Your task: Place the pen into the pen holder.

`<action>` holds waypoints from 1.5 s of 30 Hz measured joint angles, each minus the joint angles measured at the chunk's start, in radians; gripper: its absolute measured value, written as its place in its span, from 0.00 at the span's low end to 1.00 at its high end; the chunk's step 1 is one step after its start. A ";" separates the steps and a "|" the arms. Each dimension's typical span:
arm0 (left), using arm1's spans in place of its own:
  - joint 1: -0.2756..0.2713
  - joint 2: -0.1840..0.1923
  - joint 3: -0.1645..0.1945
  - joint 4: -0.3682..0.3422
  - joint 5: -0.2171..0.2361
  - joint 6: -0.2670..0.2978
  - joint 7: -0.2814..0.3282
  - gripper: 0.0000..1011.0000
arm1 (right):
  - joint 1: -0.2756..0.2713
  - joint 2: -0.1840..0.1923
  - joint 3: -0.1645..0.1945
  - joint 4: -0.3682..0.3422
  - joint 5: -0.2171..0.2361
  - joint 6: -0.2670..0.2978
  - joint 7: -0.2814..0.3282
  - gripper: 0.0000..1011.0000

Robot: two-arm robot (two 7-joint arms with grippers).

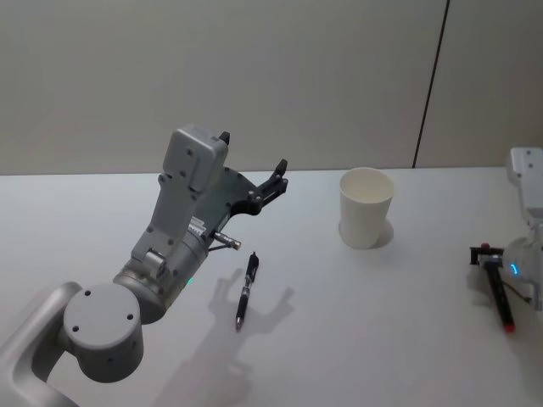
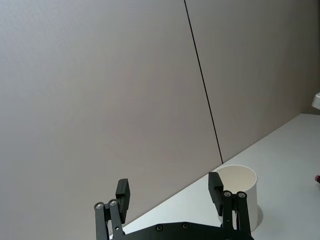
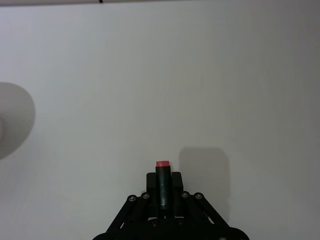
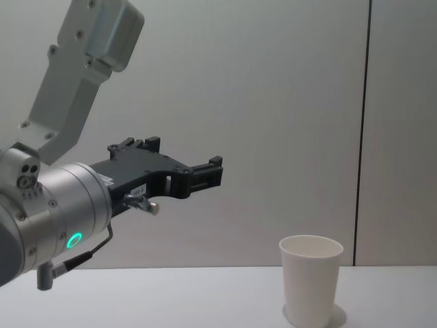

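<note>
The pen (image 1: 246,290), slim and dark, lies flat on the white table left of the middle. Right of it and farther back stands the pen holder (image 1: 366,208), a plain white paper cup, upright; it also shows in the chest view (image 4: 311,277). My left gripper (image 1: 253,154) hangs open in the air above and behind the pen, aimed toward the wall, with the pen holder (image 2: 240,192) just past one finger. At the table's right edge my right gripper (image 3: 162,181) is shut on another slim dark stick with a red end (image 3: 162,164).
A pale wall with a dark vertical seam (image 1: 431,85) rises behind the table (image 1: 382,339). The left arm's grey wrist housing (image 1: 191,195) stands tall over the table's left side.
</note>
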 joint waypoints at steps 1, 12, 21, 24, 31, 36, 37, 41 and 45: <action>0.000 0.000 0.000 0.000 0.000 0.000 0.000 0.99 | -0.002 0.000 0.000 -0.005 0.000 -0.005 0.002 0.16; 0.000 0.000 0.000 0.000 0.000 0.000 0.000 0.99 | -0.037 0.004 0.004 -0.098 -0.004 -0.096 0.035 0.16; 0.000 0.000 0.000 0.000 0.000 0.000 0.000 0.99 | -0.063 0.003 0.002 -0.165 -0.007 -0.190 0.062 0.16; 0.000 0.000 0.000 0.000 0.000 0.000 0.000 0.99 | -0.068 0.001 0.000 -0.181 -0.009 -0.228 0.071 0.16; 0.000 0.000 0.000 0.000 0.000 0.000 0.000 0.99 | -0.074 -0.004 -0.007 -0.203 -0.014 -0.312 0.089 0.16; 0.000 0.000 0.000 0.000 0.000 0.000 0.000 0.99 | -0.074 -0.011 -0.014 -0.207 -0.019 -0.391 0.104 0.16; 0.000 0.000 0.000 0.000 0.000 0.000 0.000 0.99 | -0.072 -0.013 -0.016 -0.206 -0.020 -0.418 0.107 0.16; 0.000 0.000 0.000 0.000 0.000 0.000 0.000 0.99 | -0.066 -0.019 -0.022 -0.196 -0.023 -0.480 0.118 0.16; 0.000 0.000 0.000 0.000 0.000 0.000 0.000 0.99 | -0.053 -0.028 -0.029 -0.175 -0.027 -0.553 0.127 0.16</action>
